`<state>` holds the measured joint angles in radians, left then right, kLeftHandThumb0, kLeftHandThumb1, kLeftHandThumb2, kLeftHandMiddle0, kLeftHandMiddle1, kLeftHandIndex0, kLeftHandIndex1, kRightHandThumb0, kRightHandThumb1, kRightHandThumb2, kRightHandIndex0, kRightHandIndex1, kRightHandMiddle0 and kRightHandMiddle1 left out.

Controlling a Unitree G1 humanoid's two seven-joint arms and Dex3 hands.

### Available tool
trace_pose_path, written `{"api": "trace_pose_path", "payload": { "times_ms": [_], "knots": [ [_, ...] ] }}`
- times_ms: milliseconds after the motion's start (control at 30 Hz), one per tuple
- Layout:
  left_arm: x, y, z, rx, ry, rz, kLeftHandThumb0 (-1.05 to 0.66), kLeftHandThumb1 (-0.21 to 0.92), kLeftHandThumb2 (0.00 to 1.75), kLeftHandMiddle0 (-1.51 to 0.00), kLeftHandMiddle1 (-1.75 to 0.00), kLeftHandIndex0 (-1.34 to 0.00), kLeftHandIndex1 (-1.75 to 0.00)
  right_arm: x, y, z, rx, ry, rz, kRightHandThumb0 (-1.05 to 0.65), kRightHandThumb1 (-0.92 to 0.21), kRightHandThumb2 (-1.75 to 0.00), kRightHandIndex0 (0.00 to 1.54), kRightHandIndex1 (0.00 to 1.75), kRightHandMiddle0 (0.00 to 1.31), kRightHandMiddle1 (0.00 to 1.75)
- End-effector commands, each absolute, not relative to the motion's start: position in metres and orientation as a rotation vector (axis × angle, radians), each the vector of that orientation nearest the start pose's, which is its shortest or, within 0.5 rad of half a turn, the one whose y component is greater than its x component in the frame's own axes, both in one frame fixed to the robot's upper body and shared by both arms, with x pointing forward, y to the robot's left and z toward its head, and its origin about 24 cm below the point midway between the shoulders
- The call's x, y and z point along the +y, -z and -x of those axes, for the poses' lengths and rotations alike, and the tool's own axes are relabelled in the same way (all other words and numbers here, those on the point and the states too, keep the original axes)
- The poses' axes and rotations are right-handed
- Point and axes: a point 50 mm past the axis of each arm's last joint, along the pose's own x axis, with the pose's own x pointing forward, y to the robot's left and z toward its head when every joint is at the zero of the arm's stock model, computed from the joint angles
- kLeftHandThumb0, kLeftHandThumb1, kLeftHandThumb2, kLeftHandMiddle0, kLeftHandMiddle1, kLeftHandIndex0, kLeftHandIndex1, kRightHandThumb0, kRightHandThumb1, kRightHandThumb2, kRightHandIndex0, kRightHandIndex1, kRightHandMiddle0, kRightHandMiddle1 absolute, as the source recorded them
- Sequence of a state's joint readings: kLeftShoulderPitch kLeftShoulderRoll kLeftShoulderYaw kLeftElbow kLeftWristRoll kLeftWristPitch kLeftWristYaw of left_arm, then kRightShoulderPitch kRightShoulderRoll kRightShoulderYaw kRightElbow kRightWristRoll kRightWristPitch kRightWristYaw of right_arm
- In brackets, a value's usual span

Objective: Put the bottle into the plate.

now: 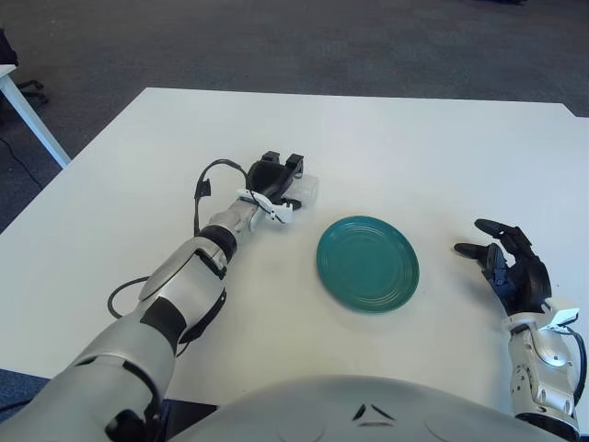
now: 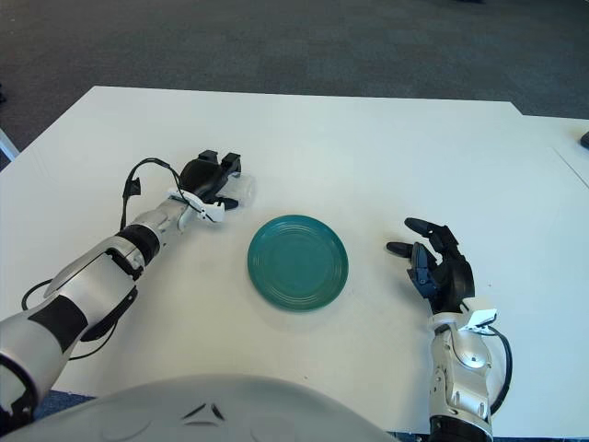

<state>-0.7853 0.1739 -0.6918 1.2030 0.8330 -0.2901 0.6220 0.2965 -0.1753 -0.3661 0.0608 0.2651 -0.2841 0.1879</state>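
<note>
L hand [image 1: 274,177] curled on clear bottle [image 1: 304,191], up-left of teal plate [image 1: 367,263]. R hand [image 1: 512,267] right of plate, fingers spread.

From where I stand, I count one white table [image 1: 138,175] in front of the robot, with the corner of a second table [image 1: 7,78] showing at the far left edge. On the main table there is one teal plate [image 1: 367,262] and one clear bottle [image 1: 304,190]. Two robot hands are in sight: one left hand [image 1: 272,177] and one right hand [image 1: 511,267]. One black cable [image 1: 204,184] loops beside the left wrist.
</note>
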Motion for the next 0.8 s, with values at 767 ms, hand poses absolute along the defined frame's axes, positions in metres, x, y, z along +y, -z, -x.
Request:
{"api": "trace_pose_path", "payload": {
  "times_ms": [767],
  "knots": [
    [0.082, -0.065, -0.324, -0.741, 0.278, -1.438, -0.44, 0.39, 1.22, -1.08, -1.75, -0.55, -1.75, -0.275, -0.017, -0.167, -0.025, 0.285, 0.006, -0.52, -0.9, -0.57, 0.57, 0.91, 0.29, 1.0]
  ]
}}
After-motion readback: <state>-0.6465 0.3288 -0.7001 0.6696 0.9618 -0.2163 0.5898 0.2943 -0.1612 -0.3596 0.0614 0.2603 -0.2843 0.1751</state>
